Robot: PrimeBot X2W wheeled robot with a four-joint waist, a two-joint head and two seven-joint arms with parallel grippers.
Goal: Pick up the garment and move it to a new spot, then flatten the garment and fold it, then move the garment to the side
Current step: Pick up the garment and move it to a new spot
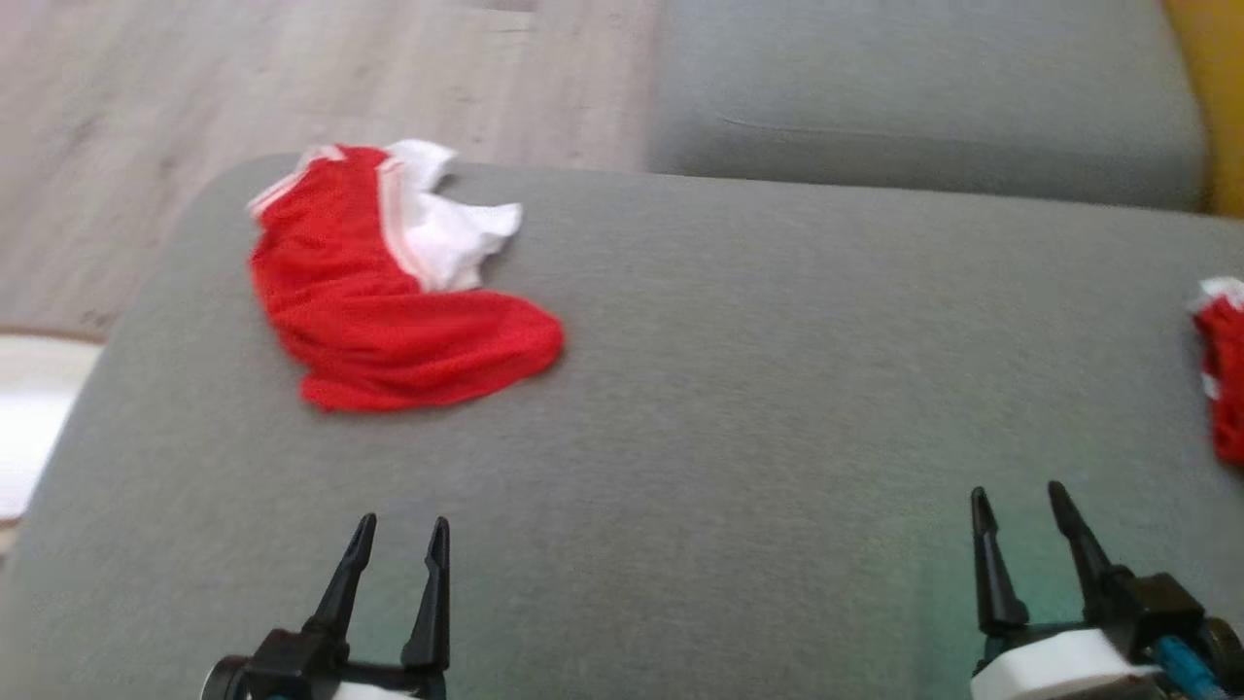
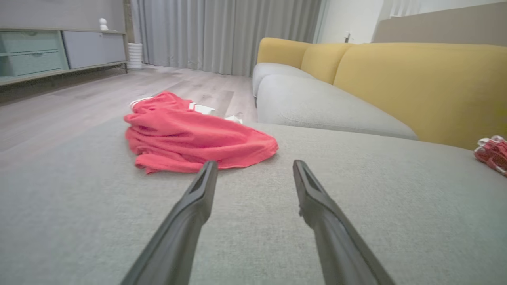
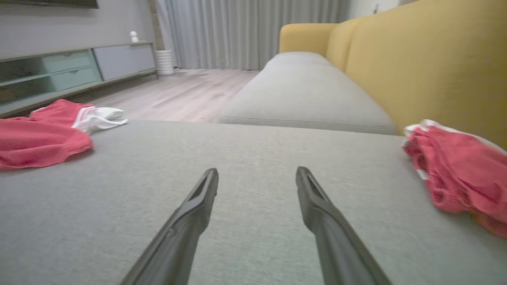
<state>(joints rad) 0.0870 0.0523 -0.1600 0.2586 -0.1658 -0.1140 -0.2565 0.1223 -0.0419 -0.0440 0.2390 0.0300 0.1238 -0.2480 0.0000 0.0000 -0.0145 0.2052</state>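
Note:
A crumpled red garment (image 1: 379,301) with white trim lies on the grey cushion (image 1: 739,389), toward its far left corner. It also shows as a red garment (image 2: 190,136) ahead and left of my left fingers, and at the left edge as a red garment (image 3: 39,134). My left gripper (image 1: 400,535) hovers open near the cushion's front, well short of the garment, with nothing between its fingers. My right gripper (image 1: 1019,501) stands open at the front right, also empty. The left gripper (image 2: 254,166) and right gripper (image 3: 256,174) both show parted fingers over bare fabric.
A second red and white cloth (image 1: 1223,365) lies at the cushion's right edge, seen as a cloth (image 3: 455,174) and a cloth (image 2: 493,152). Another grey seat cushion (image 1: 923,97) lies beyond, with a yellow backrest (image 3: 416,59) on the right. Wooden floor (image 1: 292,78) and a low cabinet (image 2: 47,51) lie to the left.

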